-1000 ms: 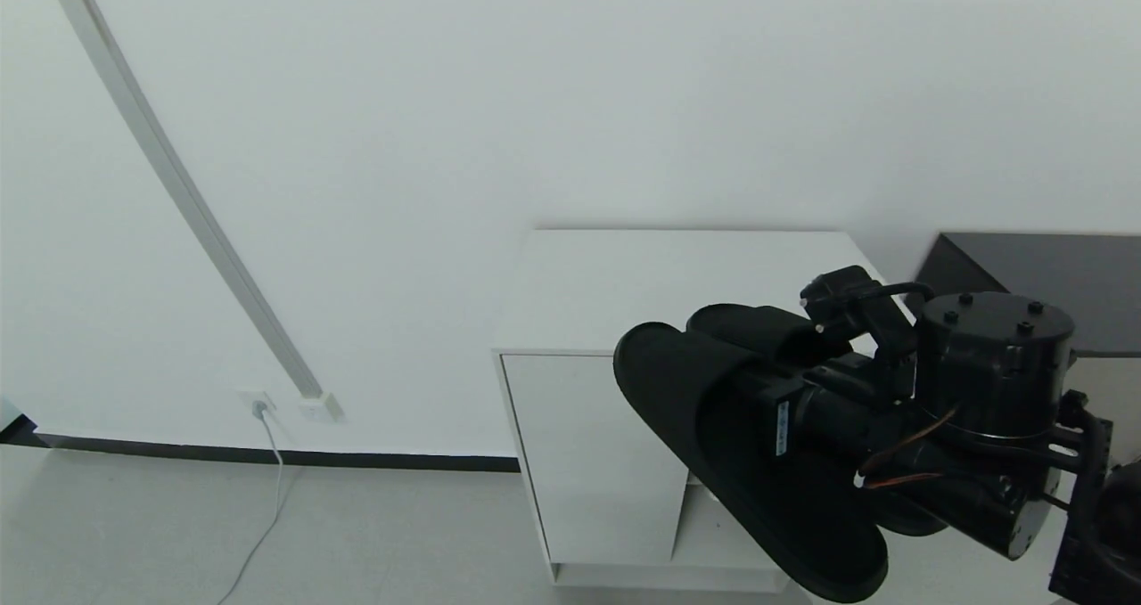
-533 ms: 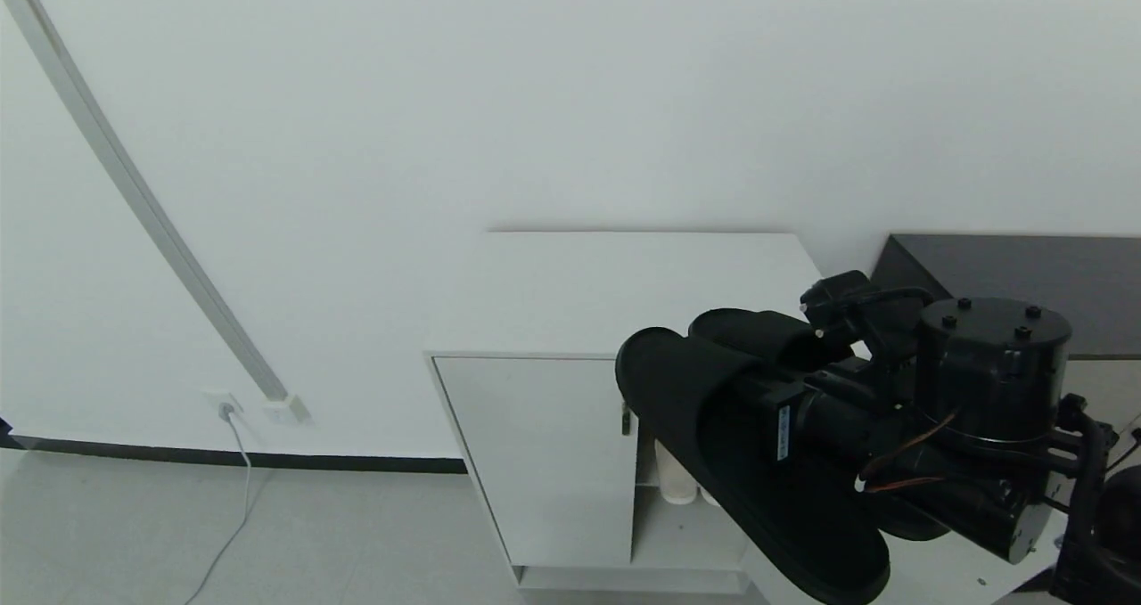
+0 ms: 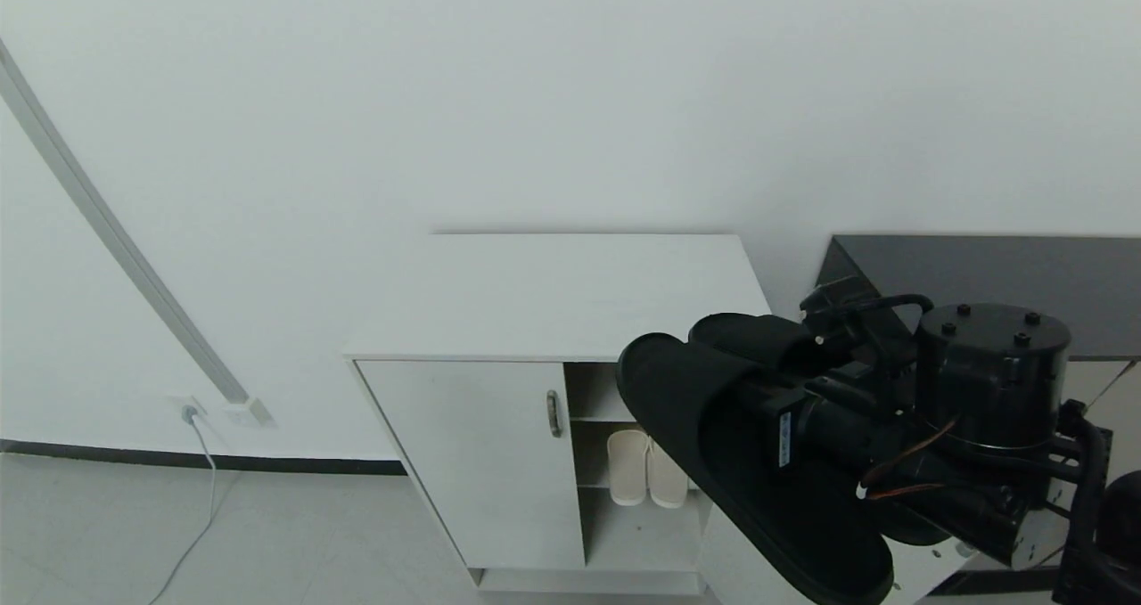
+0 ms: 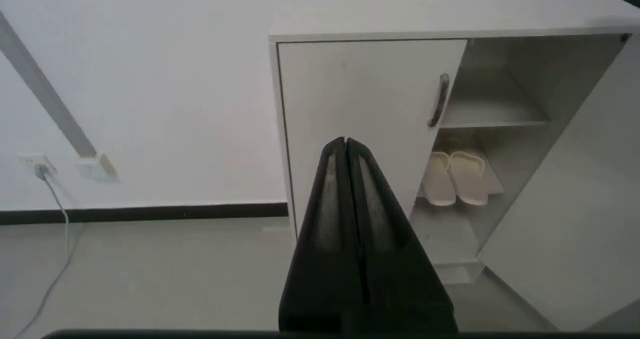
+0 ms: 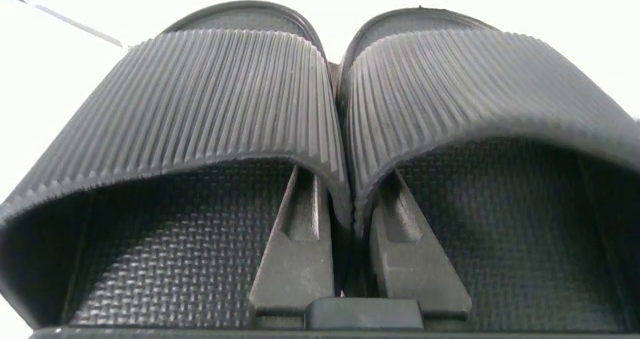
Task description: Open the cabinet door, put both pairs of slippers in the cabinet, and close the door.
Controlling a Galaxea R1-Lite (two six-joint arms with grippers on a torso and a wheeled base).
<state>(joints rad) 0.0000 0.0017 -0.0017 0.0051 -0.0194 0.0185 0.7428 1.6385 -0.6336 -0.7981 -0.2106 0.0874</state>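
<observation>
Nearest, grasps the black slippers (image 3: 704, 409) in the right claw (image 5: 345, 194): one finger (image 5: 293, 239) pushed under each ribbed strap, the two inner strap edges pinched together between them. Holds the pair side by side and touching, tilted with one end high and the other low, up in the air; in the head view covers part of the open right side of the cabinet (image 3: 553, 293). Then the left claw (image 4: 346, 154): clenched, finger pressed flat against finger, nothing seen between, pointing at the closed left door (image 3: 472, 462) from well apart. Farther on, white cabinet on the grey floor (image 3: 267, 534), back against the white wall (image 3: 535, 97). Left door shut, with a small metal handle (image 3: 553, 413) at its inner edge; right door (image 4: 580, 219) swung open toward the robot. Inside the open part, on the shelf below the top one, white slippers (image 3: 646, 467) side by side and touching. Just beside the cabinet on its right, a dark desk (image 3: 980, 275). Farthest to the left, on the wall, a slanted grey cable duct (image 3: 116, 231), a socket (image 3: 187, 406) near its lower end, and a thin cable (image 3: 201, 498) hanging from the socket down to the floor.
</observation>
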